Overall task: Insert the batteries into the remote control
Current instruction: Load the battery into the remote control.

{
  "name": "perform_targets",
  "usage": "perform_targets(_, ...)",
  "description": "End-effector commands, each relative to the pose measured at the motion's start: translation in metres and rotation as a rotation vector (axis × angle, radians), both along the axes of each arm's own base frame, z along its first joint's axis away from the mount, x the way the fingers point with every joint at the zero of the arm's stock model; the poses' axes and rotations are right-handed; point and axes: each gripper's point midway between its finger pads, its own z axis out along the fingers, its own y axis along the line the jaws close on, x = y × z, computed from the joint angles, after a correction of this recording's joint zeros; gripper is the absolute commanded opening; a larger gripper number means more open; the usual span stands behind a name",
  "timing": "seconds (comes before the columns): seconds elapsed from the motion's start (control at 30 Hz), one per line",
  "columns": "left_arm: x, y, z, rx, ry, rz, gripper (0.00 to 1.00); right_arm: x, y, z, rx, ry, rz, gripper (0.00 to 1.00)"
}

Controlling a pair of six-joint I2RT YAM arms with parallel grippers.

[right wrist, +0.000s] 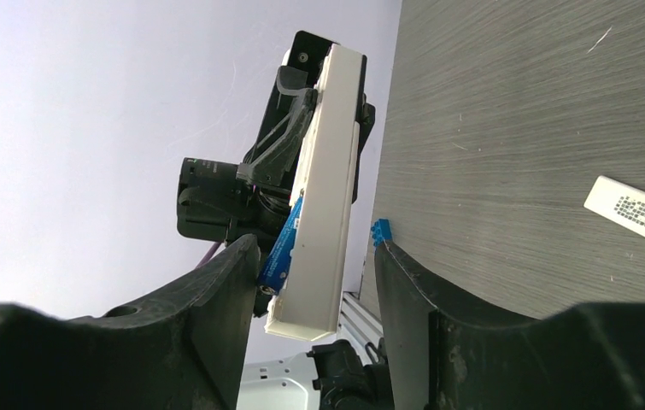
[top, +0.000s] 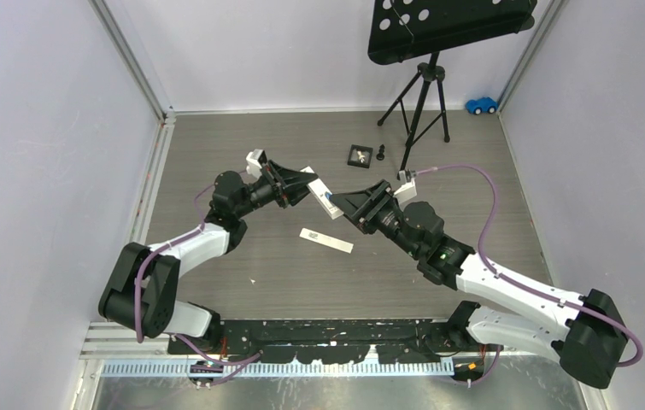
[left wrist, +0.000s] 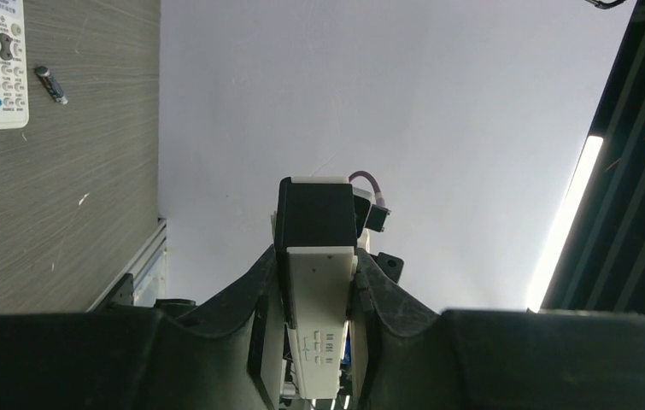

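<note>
Table (top: 242,282): grey wood-grain, fills mid of top view.
L pincer (top: 300,184): centre-left of top view, pinching Remote by its long sides, clear of Table.
R pincer (right wrist: 314,248): fingers spread, one each side of Remote's free end; gap shows at frame-right finger.
Remote (left wrist: 317,307): white, slim, centre of top view, betw. both pincers.
Battery (right wrist: 282,252): blue, lies along Remote's frame-left face nr its lower end, just beside frame-left finger.

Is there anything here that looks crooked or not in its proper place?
Yes. The blue battery sits askew in the remote that the left gripper holds: one end is tucked in, the other stands out. A blue toy car in the far right corner also looks unrelated.
</note>
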Motion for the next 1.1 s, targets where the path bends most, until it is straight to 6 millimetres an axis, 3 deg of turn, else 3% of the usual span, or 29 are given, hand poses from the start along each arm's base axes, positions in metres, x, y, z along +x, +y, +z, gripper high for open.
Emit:
perform_targets(0.0,-0.013,0.001,0.051,-0.061,-0.170,-0.032,0.00,0.005,0.005,0.011,0.015,-0.027,-0.008,0.56)
perform_targets(0.13,-0.017,0.001,0.056,-0.065,-0.184,-0.038,0.00,0.007,0.008,0.007,0.010,-0.015,-0.006,0.53)
perform_targets(0.3,-0.020,0.002,0.062,-0.070,-0.201,-0.044,0.00,0.011,0.006,0.001,0.012,0.006,-0.034,0.39)
perform_targets(0.6,-0.022,0.001,0.067,-0.062,-0.230,-0.052,0.00,0.013,0.012,-0.006,-0.006,0.024,-0.015,0.25)
perform_targets(0.67,-0.022,0.001,0.067,-0.048,-0.254,-0.053,0.00,0.011,0.014,-0.004,-0.004,0.012,0.003,0.29)
perform_targets(0.77,-0.023,-0.002,0.065,0.009,-0.314,-0.079,0.00,0.006,0.013,0.008,0.027,-0.046,0.032,0.60)
perform_targets(0.8,-0.022,-0.002,0.062,0.037,-0.332,-0.091,0.00,0.004,0.011,0.014,0.043,-0.076,0.041,0.65)
perform_targets(0.93,-0.027,-0.001,0.054,0.135,-0.435,-0.159,0.00,-0.010,0.005,0.035,0.060,-0.196,0.109,0.72)
perform_targets(1.07,-0.036,-0.002,0.054,0.206,-0.516,-0.225,0.00,-0.022,-0.001,0.040,0.007,-0.263,0.167,0.73)
